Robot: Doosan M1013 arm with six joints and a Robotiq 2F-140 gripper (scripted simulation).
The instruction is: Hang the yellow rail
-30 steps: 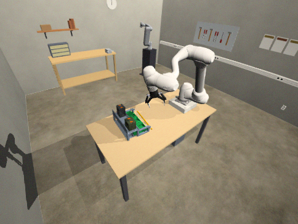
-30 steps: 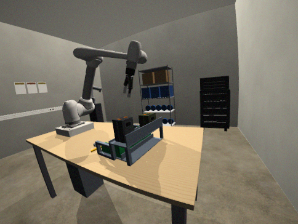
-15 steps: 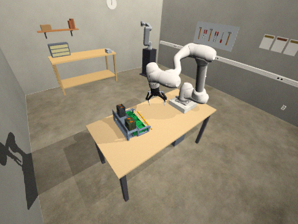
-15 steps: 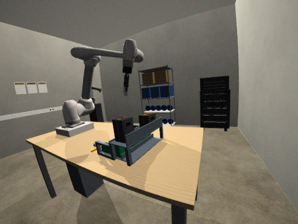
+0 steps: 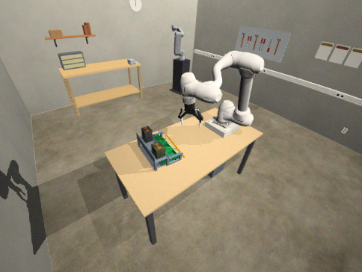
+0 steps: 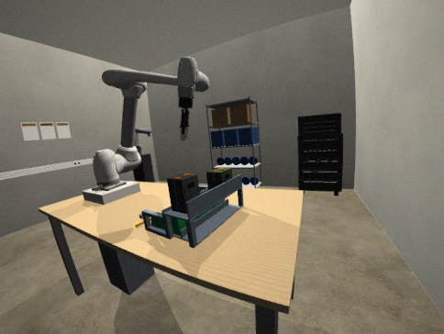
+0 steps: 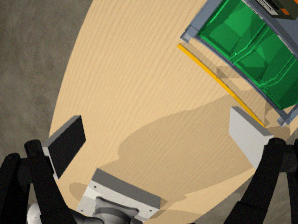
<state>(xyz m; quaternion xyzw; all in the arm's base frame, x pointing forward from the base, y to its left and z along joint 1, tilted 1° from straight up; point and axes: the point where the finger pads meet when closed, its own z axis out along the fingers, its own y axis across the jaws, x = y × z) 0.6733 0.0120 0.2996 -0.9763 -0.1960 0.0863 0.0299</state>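
The yellow rail (image 5: 174, 144) lies along the front of the blue-grey rack (image 5: 158, 149), close beside the green bins (image 5: 166, 146). In the wrist view the rail (image 7: 222, 86) runs diagonally just in front of the bins (image 7: 256, 36). In the exterior view only one rail end (image 6: 138, 224) shows, next to a blue hook (image 6: 149, 221). I cannot tell whether the rail rests on the hooks or on the table. My gripper (image 5: 191, 120) is open and empty. It hangs well above the table between the rack and the arm's base, and also shows in the exterior view (image 6: 183, 130) and the wrist view (image 7: 156, 139).
Two dark boxes with orange tops (image 5: 146, 133) (image 5: 158, 149) stand on the rack behind the bins. The arm's base plate (image 5: 222, 128) sits at the table's far corner. The rack's tall back panel (image 6: 216, 194) faces the exterior view.
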